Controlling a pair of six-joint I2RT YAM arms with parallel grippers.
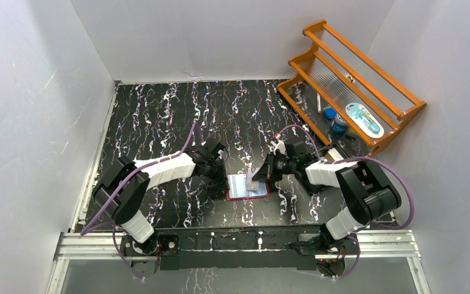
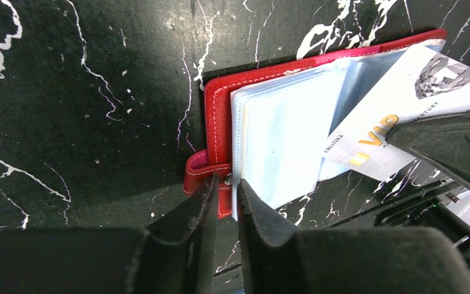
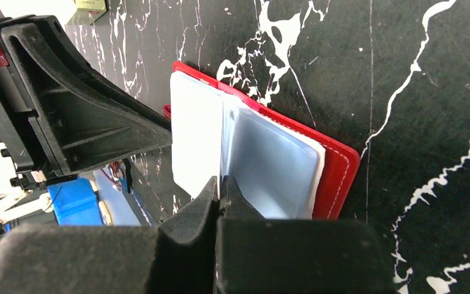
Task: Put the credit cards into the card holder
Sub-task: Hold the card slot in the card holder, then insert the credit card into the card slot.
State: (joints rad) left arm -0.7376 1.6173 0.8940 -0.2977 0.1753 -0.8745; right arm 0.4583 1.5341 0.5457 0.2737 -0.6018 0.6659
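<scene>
**Fig.** Card holder (image 1: pixel 248 187) lay open at centre of bench (image 1: pixel 159 110); right tool (image 3: pixel 221 184) pinched a credit card (image 2: pixel 391 98) slanted at its 3 o'clock pocket (image 2: pixel 281 135). Left tool (image 2: pixel 226 190) straddled the 9 o'clock edge (grip undeterminable); a sliding holder could jam the card.

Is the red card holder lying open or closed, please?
Open: the card holder lies spread, its clear pockets exposed.

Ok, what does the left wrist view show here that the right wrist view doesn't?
Only the left wrist view: the credit card seen from its printed face with VIP lettering, and the red snap tab. Only the right wrist view: the card seen edge-on as a thin line, with the right gripper closed on its edge. Both: the red card holder lying open, clear pockets up, on the black marbled table.
</scene>
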